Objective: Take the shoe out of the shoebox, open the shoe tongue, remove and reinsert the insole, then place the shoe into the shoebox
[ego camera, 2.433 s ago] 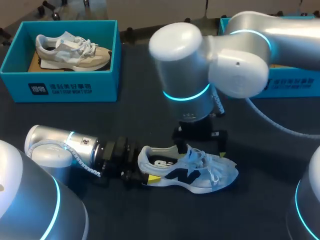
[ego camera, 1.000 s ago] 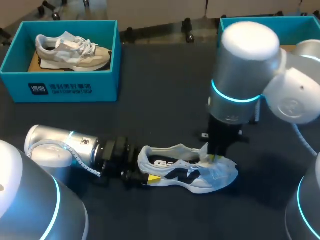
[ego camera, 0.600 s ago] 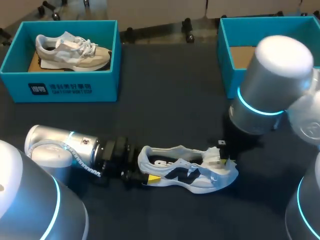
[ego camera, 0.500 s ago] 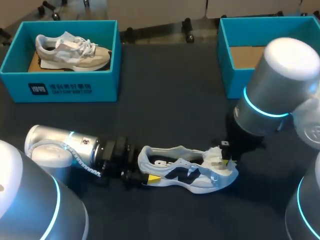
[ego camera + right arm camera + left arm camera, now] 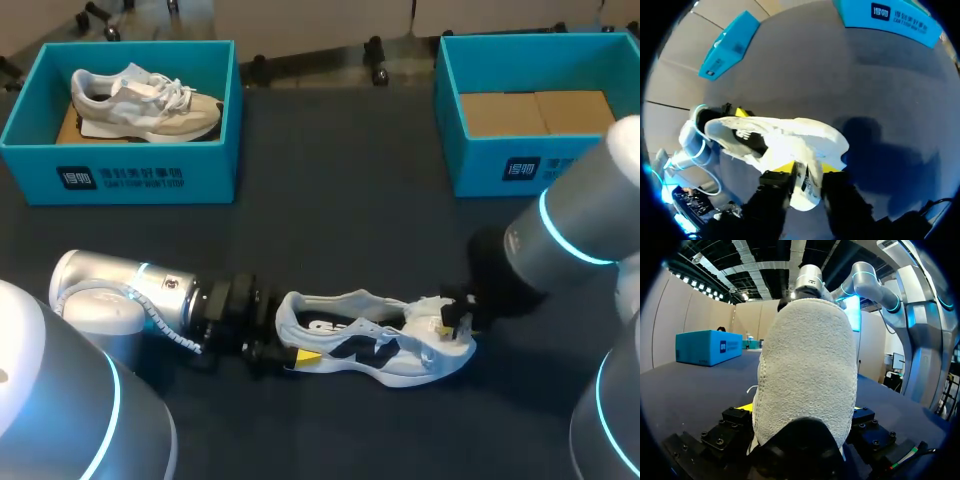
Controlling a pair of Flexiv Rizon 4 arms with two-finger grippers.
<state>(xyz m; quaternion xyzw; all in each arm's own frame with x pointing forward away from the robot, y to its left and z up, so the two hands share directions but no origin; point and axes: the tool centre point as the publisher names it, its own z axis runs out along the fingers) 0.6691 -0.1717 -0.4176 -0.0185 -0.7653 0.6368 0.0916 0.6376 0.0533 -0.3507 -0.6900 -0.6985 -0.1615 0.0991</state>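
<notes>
On the dark table our left arm and right arm meet the blue-and-white shoe from opposite ends, bracing it, we judge, for opening. The empty shoebox and the other shoebox, with its beige shoe, stand well apart, blocking nothing. Our left gripper clamps the heel as an anchor. Our right gripper pinches the tongue, holding it toward the toe to open the mouth.

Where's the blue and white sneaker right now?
Head view: the light-blue and white mesh sneaker lies mid-front on the dark table, left gripper at its heel, right gripper at its tongue.
</notes>
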